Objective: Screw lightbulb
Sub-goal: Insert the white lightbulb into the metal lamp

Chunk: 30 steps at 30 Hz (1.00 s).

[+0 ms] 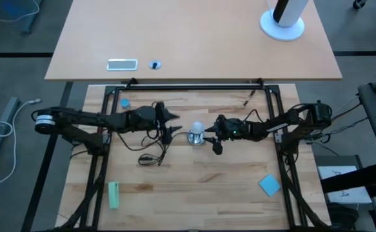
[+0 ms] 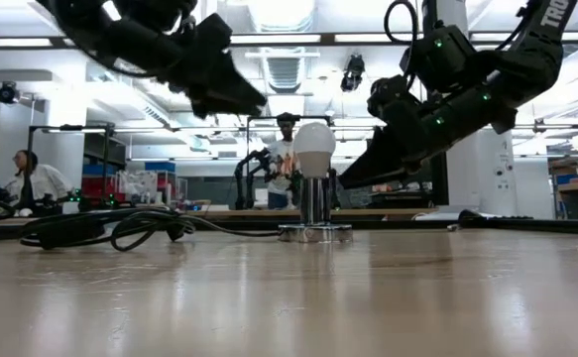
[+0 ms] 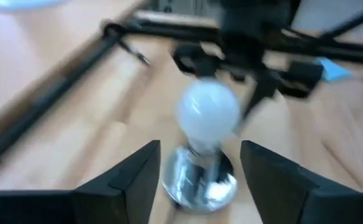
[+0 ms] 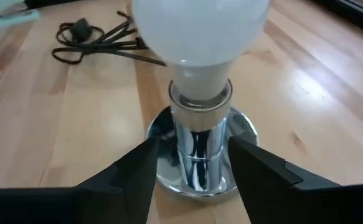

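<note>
The whitish lightbulb (image 1: 198, 126) stands upright with its screw base in the shiny silver socket (image 1: 195, 137) at the table's middle; it also shows in the low view (image 2: 314, 147). My right gripper (image 4: 190, 149) is open. It comes slanting down from the table's right, its fingertips just short of the socket's stem (image 4: 197, 146) below the bulb; I see no touch. My left gripper (image 3: 200, 163) is open and empty. It hangs raised to the left of the bulb (image 3: 207, 113), its fingers pointing toward it.
The socket's black cord with its plug (image 1: 150, 154) lies coiled left of the socket. A green block (image 1: 113, 194) lies at the near left and a blue piece (image 1: 269, 185) at the near right. People show in the room behind (image 2: 31, 183).
</note>
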Motion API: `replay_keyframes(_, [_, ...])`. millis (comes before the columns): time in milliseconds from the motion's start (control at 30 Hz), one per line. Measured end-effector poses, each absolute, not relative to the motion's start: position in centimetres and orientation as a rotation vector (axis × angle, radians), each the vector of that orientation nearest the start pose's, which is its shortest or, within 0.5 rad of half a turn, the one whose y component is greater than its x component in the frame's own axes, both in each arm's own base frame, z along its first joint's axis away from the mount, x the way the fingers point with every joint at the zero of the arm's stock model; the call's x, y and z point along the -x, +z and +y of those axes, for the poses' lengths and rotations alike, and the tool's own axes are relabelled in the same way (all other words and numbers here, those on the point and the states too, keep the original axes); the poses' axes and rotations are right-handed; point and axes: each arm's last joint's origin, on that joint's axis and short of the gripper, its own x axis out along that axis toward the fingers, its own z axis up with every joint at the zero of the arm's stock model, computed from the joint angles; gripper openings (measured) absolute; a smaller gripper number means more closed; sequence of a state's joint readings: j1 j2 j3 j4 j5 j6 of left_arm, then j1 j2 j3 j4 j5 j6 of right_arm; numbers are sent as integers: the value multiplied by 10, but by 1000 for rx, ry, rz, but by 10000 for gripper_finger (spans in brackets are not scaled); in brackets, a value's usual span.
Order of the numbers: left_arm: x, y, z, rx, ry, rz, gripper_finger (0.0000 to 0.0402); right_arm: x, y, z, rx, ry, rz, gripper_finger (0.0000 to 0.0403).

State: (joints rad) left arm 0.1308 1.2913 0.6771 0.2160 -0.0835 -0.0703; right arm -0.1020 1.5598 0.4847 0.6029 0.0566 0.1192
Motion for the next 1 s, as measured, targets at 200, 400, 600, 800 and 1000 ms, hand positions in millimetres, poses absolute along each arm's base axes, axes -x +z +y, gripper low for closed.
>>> replay_keyframes(200, [-270,208,21,40,227,292,76,-266,151,-32,-164,-292,419,72])
replay_keyframes(400, [-276,194,20,49,280,254,4,-258,175,-32,-156,-342,345,6])
replay_keyframes(600, [-298,183,20,43,276,289,0,-257,187,-31,-145,-332,306,1])
replay_keyframes(800, [-314,181,21,34,276,298,0,-264,184,-28,-142,-312,326,0])
replay_keyframes(1000, [-321,175,22,35,285,327,0,-275,181,-24,-131,-323,339,0])
